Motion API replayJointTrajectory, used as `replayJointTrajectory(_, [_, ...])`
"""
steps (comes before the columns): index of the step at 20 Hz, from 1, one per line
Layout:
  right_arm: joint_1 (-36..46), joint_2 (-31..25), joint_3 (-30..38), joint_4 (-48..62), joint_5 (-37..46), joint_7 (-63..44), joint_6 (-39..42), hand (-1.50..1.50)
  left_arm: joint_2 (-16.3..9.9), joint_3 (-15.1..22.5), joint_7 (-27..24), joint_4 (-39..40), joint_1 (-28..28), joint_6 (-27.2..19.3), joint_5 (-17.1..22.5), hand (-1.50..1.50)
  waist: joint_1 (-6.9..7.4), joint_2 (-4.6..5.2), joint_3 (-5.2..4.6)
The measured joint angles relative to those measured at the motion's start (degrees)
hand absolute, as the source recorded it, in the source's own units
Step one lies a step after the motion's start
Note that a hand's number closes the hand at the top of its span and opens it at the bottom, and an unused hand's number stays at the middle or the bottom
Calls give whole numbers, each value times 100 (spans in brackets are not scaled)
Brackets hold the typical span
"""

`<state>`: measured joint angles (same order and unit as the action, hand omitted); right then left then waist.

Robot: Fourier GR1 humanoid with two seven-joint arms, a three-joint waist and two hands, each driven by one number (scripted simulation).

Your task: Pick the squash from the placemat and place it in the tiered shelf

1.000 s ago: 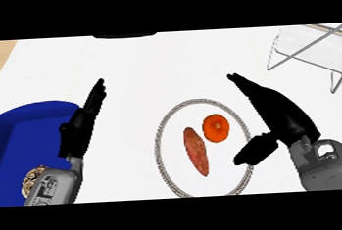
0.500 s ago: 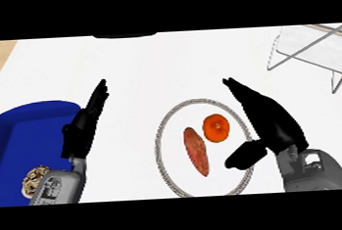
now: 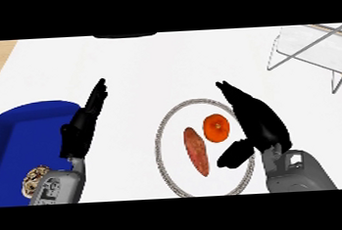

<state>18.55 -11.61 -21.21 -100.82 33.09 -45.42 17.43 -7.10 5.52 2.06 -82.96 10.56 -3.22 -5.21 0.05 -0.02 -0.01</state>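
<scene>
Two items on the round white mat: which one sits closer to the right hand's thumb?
The round orange squash, just left of the right hand. The long reddish-brown sweet potato lies further left on the round white placemat.

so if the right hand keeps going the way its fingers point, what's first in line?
Nothing that shows: the right hand points up-left, past the placemat, over bare counter. The shelf lies off to the right. Height is unclear.

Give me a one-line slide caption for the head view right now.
Right hand, open, beside the orange squash on the round placemat; left hand open near the blue tray; tiered shelf far right.
</scene>
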Motion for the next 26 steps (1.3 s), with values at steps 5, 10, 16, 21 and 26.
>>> replayJointTrajectory(5, [-13,299,44,357,373,190,-22,-150,24,-105,-199,124,-63,117,-58,0,3,1,0])
replayJointTrajectory(10, [-25,388,243,560,565,425,141,-150,74,-186,-177,145,-54,195,-104,0,2,0,0])
replayJointTrajectory(16, [-161,573,218,739,943,565,105,-150,115,-231,-26,-43,-98,272,-139,0,4,0,0])
replayJointTrajectory(21, [-126,720,296,1159,1228,816,2,-150,158,-286,-153,47,-135,326,-192,0,4,1,0])
replayJointTrajectory(26, [-102,799,428,1444,1451,1009,-47,-150,200,-349,-123,56,-78,331,-235,0,3,2,1])
